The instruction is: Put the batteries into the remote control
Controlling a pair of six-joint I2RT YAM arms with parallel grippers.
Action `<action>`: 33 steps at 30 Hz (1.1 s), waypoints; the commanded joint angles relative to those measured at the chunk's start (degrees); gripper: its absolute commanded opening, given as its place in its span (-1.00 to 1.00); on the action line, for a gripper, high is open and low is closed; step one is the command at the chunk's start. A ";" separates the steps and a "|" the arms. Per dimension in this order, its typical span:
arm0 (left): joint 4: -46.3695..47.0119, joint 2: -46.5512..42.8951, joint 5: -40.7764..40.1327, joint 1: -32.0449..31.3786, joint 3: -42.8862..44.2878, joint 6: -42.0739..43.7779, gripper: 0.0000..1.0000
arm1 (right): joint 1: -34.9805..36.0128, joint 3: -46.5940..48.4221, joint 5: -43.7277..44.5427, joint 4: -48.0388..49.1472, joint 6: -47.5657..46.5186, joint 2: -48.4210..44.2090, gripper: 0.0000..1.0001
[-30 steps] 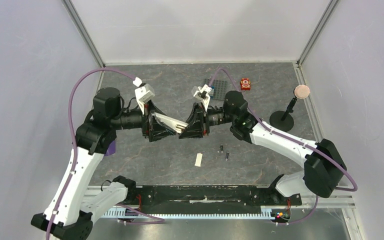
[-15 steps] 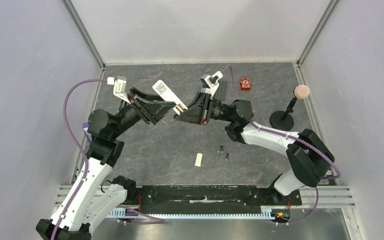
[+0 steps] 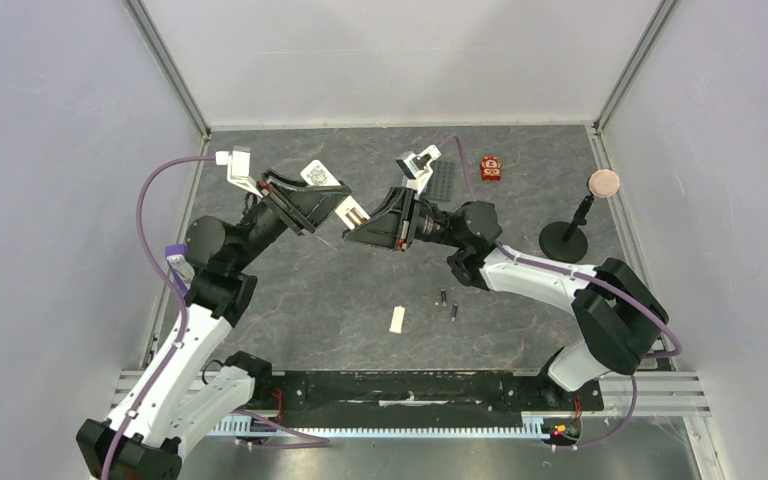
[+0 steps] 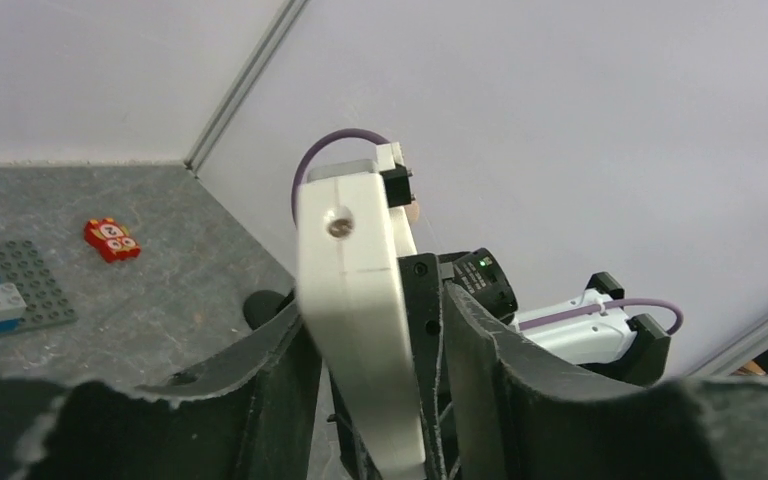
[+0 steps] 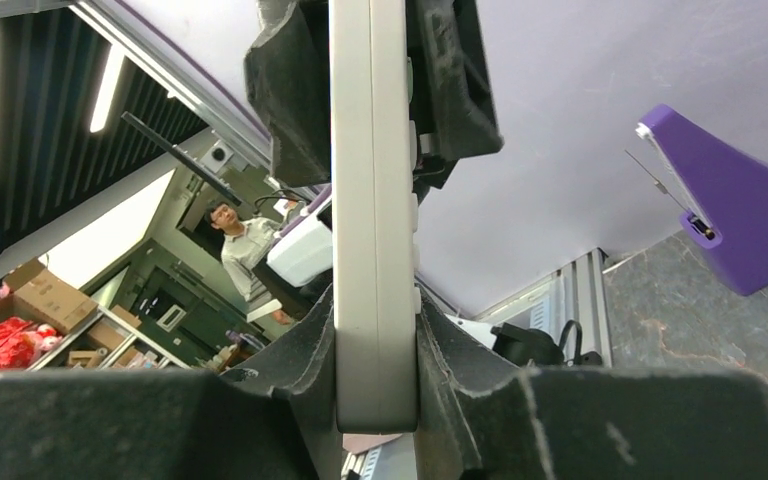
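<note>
1. Upper centre of the top view: left gripper (image 3: 332, 212) closes on the slim white plastic remote control (image 3: 352, 211) that right gripper clenches aloft, probably to reorient it.
2. Two small dark cylindrical batteries (image 3: 443, 297) wait on the table, lower centre.

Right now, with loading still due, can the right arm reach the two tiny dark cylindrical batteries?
Probably not: right gripper is shut on the slim white remote control and left gripper is closing on it; the batteries lie unobstructed.

Both arms (image 3: 165, 370) have white links (image 3: 540, 275), black joints (image 3: 210, 240) and purple cables (image 3: 141, 212).
</note>
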 commanded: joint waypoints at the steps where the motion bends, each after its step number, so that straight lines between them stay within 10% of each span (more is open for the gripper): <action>1: 2.42 -0.27 -1.94 -1.08 -0.83 -0.86 -0.19 | 0.43 1.90 2.90 -2.30 -3.59 -1.04 -0.92; 5: 1.40 -0.90 -2.84 -1.32 -0.89 0.58 -0.96 | 0.43 1.79 2.91 -4.11 -4.22 -0.99 -0.80; 10: -9.24 -2.45 -7.74 -1.39 0.43 7.89 -0.96 | 0.43 -1.19 5.10 -13.56 -12.58 -5.16 0.27; 13: -20.16 -3.82 -14.95 -1.29 1.92 15.84 -0.96 | 0.21 -3.12 9.10 -27.80 -21.71 -9.76 0.57; 23: -31.16 -5.61 -22.55 -1.31 -0.32 25.95 -0.96 | 0.25 -4.16 47.83 -78.29 -43.80 -14.49 0.12; 33: -27.38 -3.56 -13.74 -1.25 -1.88 29.07 -0.96 | 0.27 -8.77 53.58 -83.77 -40.68 -8.10 -0.09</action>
